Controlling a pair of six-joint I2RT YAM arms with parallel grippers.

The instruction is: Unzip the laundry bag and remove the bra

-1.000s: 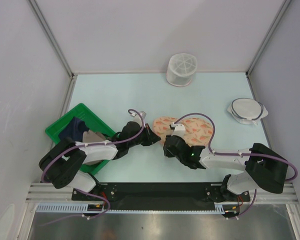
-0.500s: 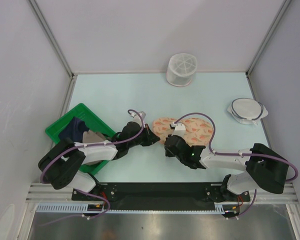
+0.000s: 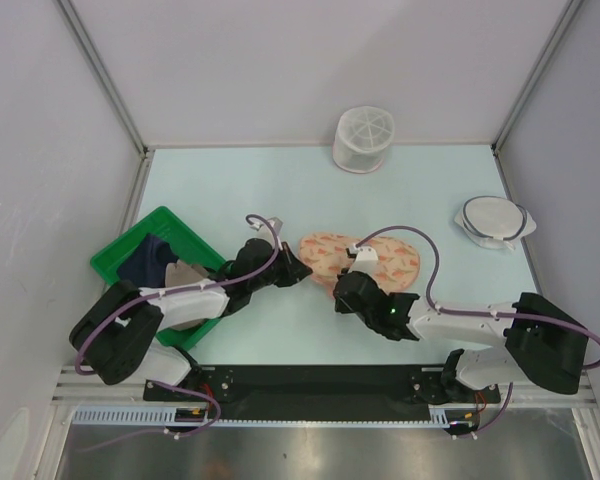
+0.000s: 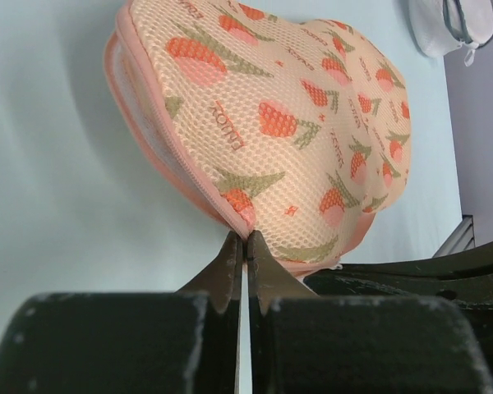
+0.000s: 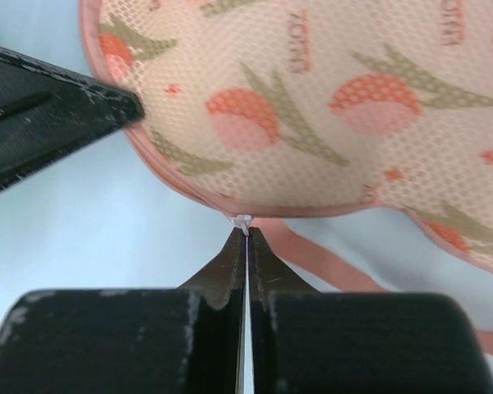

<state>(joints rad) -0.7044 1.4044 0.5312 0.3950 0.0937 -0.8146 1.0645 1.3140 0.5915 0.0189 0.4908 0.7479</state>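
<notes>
The laundry bag [image 3: 365, 257] is a peach mesh pouch with orange-red print and pink zip edging, lying mid-table. My left gripper [image 3: 302, 271] is shut on the pouch's pink edge at its left end; the left wrist view shows the pouch [image 4: 287, 123] pinched at the fingertips. My right gripper [image 3: 342, 290] is shut on the small white zip pull [image 5: 243, 222] at the pouch's near edge, with the pouch [image 5: 329, 98] just beyond it. The bra is hidden.
A green tray [image 3: 115, 257] with navy and tan cloths sits at the left. A white mesh cylinder [image 3: 364, 138] stands at the back. A flat white mesh disc [image 3: 494, 222] lies at the right.
The left gripper and the pouch have shifted slightly left and away from the arm bases. The pouch's left end now sits further left.
</notes>
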